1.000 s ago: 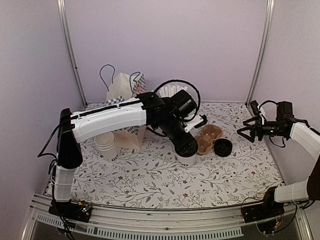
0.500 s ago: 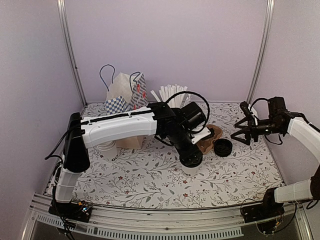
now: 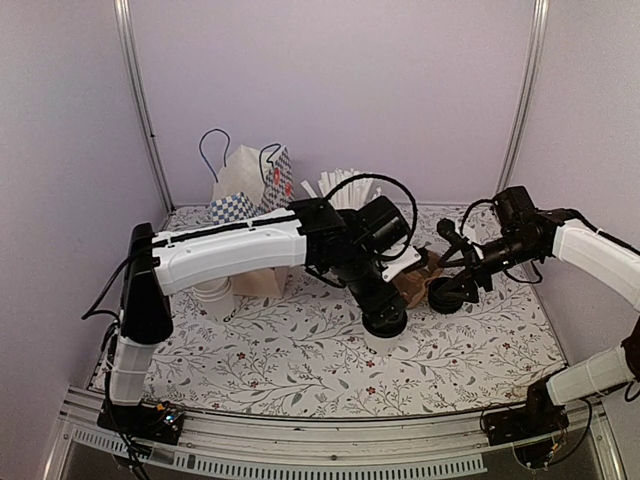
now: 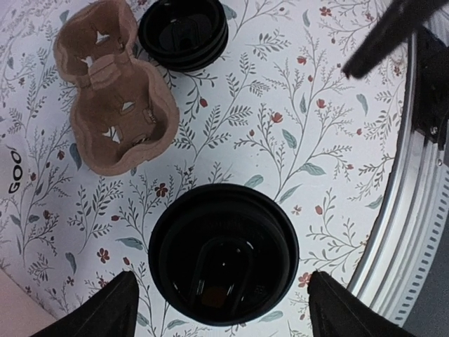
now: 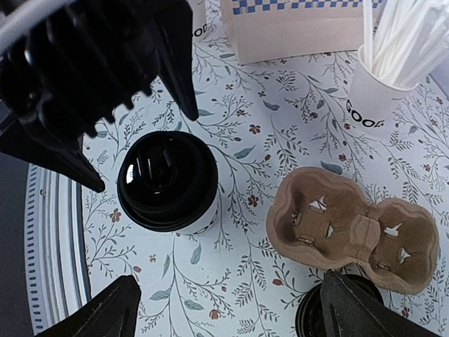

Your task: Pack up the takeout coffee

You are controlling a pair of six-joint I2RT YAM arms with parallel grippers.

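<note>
The near edge of the bench (image 3: 280, 365) comes first, its metal rail (image 4: 396, 232) running in front of the takeout coffee (image 4: 223, 253). The cup stands upright on the floral cover with its black lid on, and the left wrist camera looks straight down its long axis. The left fingers (image 4: 105, 312) are spread wide, one on each side of the lid and clear of it. They hold nothing. The cup sits centred between them, so I judge the coming move to be a plain retreat of the left hand, leaving the cup standing. I cannot tell how far below the lid rim the tips reach.

The left arm is plainly the nearer one. Room is tight toward the rail, and open along the bench to either side.

Just beyond the cup, and apart from it, lies the brown pulp carrier (image 4: 116, 105), both its wells open upward and unfilled. A loose black lid (image 4: 184, 31) rests just past the carrier, close to its far end. The right fingers (image 5: 91, 316) are parted and hold nothing. They hover over that carrier and lid, well off the coffee.

Farther back stand a white cup of straws (image 5: 375, 98) and the checked paper bag (image 3: 255, 175) against the rear wall.
</note>
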